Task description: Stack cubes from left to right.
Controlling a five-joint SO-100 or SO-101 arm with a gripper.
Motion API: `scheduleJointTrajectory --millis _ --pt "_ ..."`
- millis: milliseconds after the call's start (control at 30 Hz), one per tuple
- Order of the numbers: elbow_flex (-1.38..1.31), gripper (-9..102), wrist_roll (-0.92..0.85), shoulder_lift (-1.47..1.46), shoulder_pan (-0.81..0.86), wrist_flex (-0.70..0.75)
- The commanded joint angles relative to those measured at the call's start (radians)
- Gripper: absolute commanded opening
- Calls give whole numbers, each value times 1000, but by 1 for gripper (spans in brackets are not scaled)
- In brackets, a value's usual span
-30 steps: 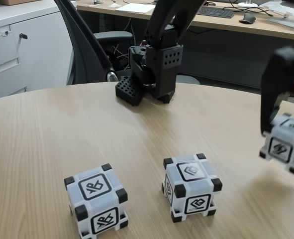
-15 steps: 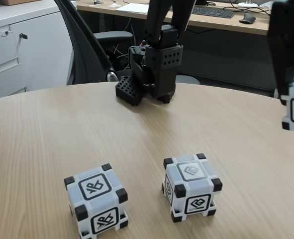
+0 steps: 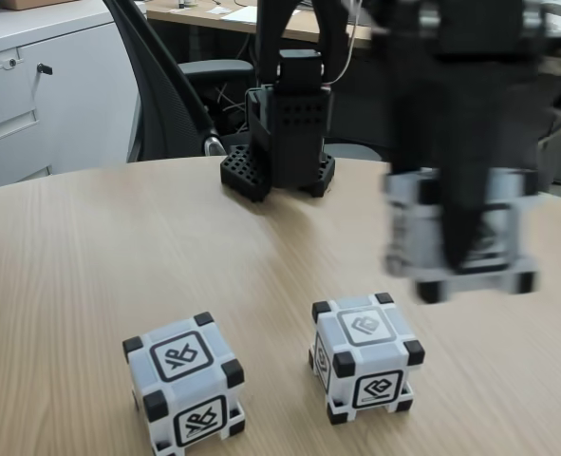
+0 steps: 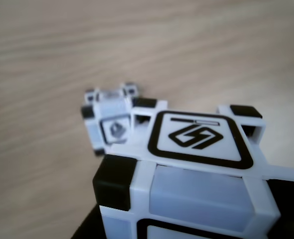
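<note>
In the fixed view two cubes sit on the desk [image 3: 90,247], the left cube [image 3: 183,380] near the front edge, the middle cube [image 3: 365,355] to its right, apart; the third cube [image 3: 458,233] hangs above the desk, behind and right of the middle one; the robot base [image 3: 285,142] stands far behind.

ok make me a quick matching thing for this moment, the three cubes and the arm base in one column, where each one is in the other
Things:
1. carried cube
2. middle cube
3. left cube
4. arm base

Places, as the fixed view shows them:
A. resting on the table at the near left
B. at the far edge of the table
C. up in the air, in the gripper
D. resting on the table, below and left of the lifted one

Pairs: 1-C, 2-D, 3-A, 4-B
</note>
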Motion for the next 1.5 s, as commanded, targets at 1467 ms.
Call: scheduleJointTrajectory --millis 1467 --pt "0 2 -91 -140 425 -17"
